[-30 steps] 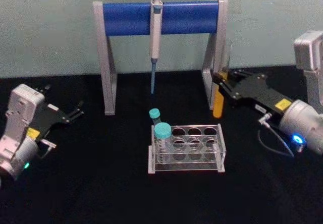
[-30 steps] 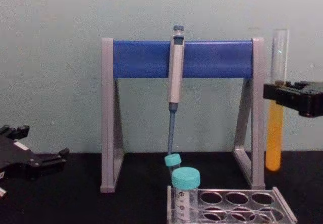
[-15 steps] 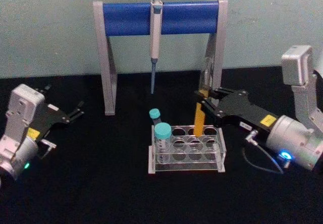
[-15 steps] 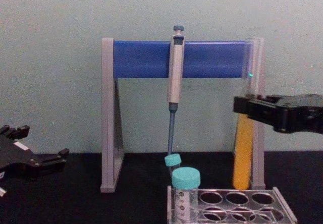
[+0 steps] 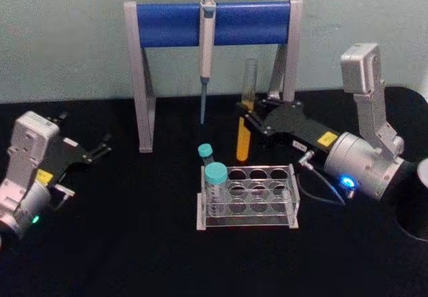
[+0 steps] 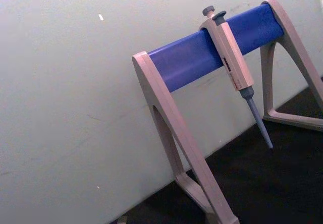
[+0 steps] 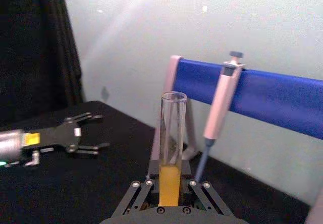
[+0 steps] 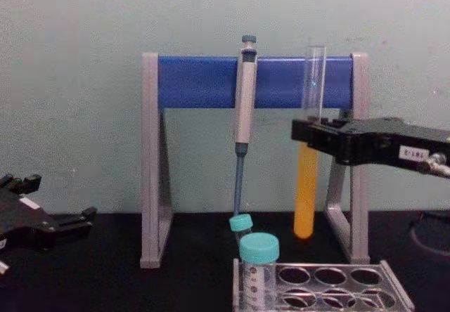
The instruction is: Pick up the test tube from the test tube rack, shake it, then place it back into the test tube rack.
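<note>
Leftward and upward is where the right gripper (image 5: 246,112) has gone in the last half second: it held the test tube (image 5: 243,142) low over the back row of the test tube rack (image 5: 247,214) then, and now carries it higher, at the rack's 12 o'clock, just behind the back edge. Its fingers are clamped on the glass at about mid-height, right above the level of the orange-yellow liquid that fills the lower part. The chest view shows the tube standing upright, its round bottom clear above the rack's top plate and touching nothing. The open mouth at the top reaches up in front of the blue crossbar (image 5: 170,24) of the grey stand (image 5: 142,89).

The right arm reaches in from the rack's 2 o'clock side. The left gripper (image 5: 102,147) has not budged (same spot a second ago as well). It rests low over the black table (image 5: 120,243) well out at the rack's 9 o'clock, with its fingers spread apart and holding nothing.

Two teal-capped vials (image 5: 215,174) stand at the rack's left end, the smaller one behind at about 10 o'clock and leaning a little. A grey-blue pipette (image 5: 206,43) hangs from the crossbar at 12 o'clock, tip down, just beside the raised tube and apart from it.
</note>
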Available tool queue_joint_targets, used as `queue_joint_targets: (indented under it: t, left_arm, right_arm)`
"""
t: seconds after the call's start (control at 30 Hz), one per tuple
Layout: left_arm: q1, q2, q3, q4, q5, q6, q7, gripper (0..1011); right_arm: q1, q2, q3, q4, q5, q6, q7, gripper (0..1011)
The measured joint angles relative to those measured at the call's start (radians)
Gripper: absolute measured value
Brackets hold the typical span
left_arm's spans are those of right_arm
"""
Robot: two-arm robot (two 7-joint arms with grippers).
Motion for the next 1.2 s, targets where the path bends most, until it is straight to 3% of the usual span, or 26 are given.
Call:
queue_joint_targets:
  t: [0.4, 0.8, 1.03, 1.2]
  left_arm:
    - [0.0, 0.0, 0.0, 0.0, 0.0, 0.0, 0.0, 1001]
    - [0.0, 0.0, 0.0, 0.0, 0.0, 0.0, 0.0, 1001]
    - [0.0, 0.0, 0.0, 0.0, 0.0, 0.0, 0.0, 1001]
    - [0.0, 0.0, 0.0, 0.0, 0.0, 0.0, 0.0, 1001]
  right_arm:
    - [0.005, 0.01, 0.052, 0.024, -0.014, -0.007, -0.042, 229]
    - [-0.099, 0.064, 0.114, -0.077, -0.018, 0.026, -0.073, 229]
    - [-0.159, 0.087, 0.123, -0.141, -0.007, 0.048, -0.068, 229]
    - [-0.171, 0.083, 0.102, -0.157, 0.009, 0.054, -0.044, 229]
